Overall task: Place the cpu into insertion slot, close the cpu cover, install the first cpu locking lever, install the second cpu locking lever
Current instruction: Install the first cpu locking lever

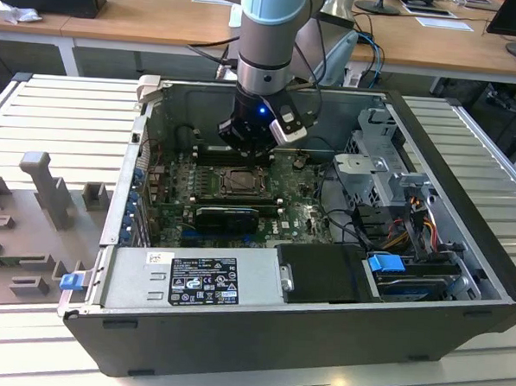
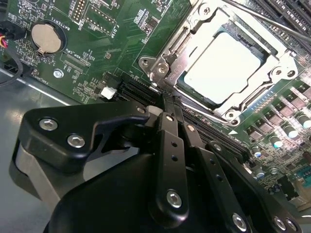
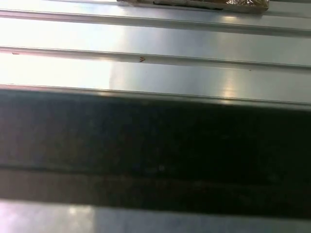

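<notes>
The cpu (image 2: 221,65) lies flat in the insertion slot (image 1: 239,182), its silver-grey top showing through the window of the cpu cover (image 2: 171,52). The cover lies down over the chip. A thin metal lever rod (image 2: 265,20) runs along one side of the socket. My gripper (image 2: 166,103) is shut with nothing between its fingers, and its tip sits right at the socket's corner, beside a bolt (image 2: 145,62). In the exterior view the gripper (image 1: 247,147) hangs just behind the socket inside the open computer case.
Green motherboard (image 2: 112,43) surrounds the socket, with a coin battery (image 2: 44,39) and black memory slots (image 2: 291,12) close by. A black card (image 1: 226,216), cables (image 1: 343,219) and a drive cage (image 1: 381,156) crowd the case. The ribbed metal table (image 3: 155,39) lies outside the case wall.
</notes>
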Robot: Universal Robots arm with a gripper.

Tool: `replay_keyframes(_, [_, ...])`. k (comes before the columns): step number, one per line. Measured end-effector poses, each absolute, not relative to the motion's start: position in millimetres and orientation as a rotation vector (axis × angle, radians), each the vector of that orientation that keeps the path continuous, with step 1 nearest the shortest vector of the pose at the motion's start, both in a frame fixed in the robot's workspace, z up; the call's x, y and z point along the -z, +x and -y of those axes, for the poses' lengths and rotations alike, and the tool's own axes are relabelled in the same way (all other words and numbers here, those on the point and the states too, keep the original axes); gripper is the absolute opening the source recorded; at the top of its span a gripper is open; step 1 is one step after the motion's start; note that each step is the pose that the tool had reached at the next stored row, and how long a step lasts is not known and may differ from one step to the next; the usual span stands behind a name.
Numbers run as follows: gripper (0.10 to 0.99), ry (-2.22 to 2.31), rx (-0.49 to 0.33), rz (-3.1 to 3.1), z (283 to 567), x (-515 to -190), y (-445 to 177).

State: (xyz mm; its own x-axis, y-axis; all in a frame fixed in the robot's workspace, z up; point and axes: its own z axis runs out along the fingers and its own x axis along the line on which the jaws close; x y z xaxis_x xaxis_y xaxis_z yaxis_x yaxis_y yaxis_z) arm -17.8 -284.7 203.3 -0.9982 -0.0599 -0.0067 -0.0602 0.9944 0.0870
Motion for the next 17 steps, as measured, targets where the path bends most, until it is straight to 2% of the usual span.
replay_keyframes(17, [0.106,-0.094,-0.119,-3.134,288.4,-205.0,-16.2])
